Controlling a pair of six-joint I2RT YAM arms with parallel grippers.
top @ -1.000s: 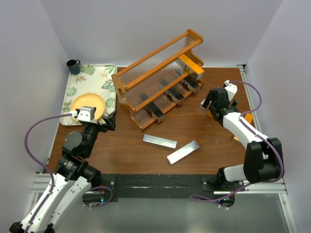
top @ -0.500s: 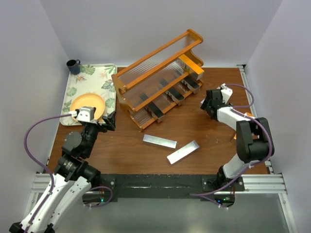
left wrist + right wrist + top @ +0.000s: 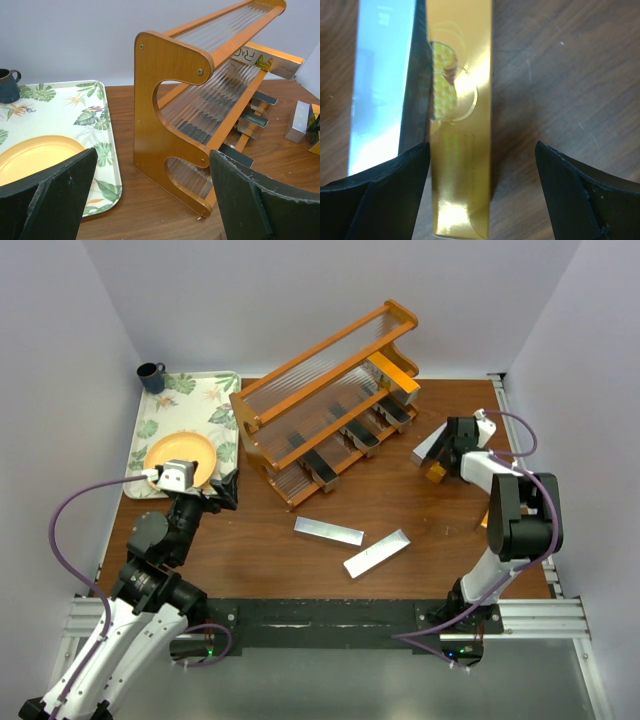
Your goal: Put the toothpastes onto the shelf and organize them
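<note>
The shelf (image 3: 318, 400) stands slanted at the table's middle back, with a gold toothpaste (image 3: 392, 370) at its right end and several dark and silver cartons (image 3: 360, 436) on the lowest tier. Two silver toothpastes (image 3: 329, 531) (image 3: 377, 553) lie on the table in front. My right gripper (image 3: 447, 452) is open, pointing down right of the shelf. Its jaws straddle a gold carton (image 3: 461, 125), which lies against the left finger (image 3: 380, 190), with a gap to the right one. A silver carton (image 3: 380, 85) lies just outside that left finger. My left gripper (image 3: 152, 165) is open and empty, facing the shelf's end panel (image 3: 170, 115).
A floral tray (image 3: 185, 425) with a yellow plate (image 3: 180, 455) sits at the back left, and a dark mug (image 3: 151, 375) stands on the tray's back left corner. The walls close in on three sides. The right arm's folded elbow (image 3: 520, 510) is near the table's right edge.
The right arm has folded inward and its gripper has settled over the gold carton beside the silver one, jaws narrowing slightly. The left arm has not moved.
</note>
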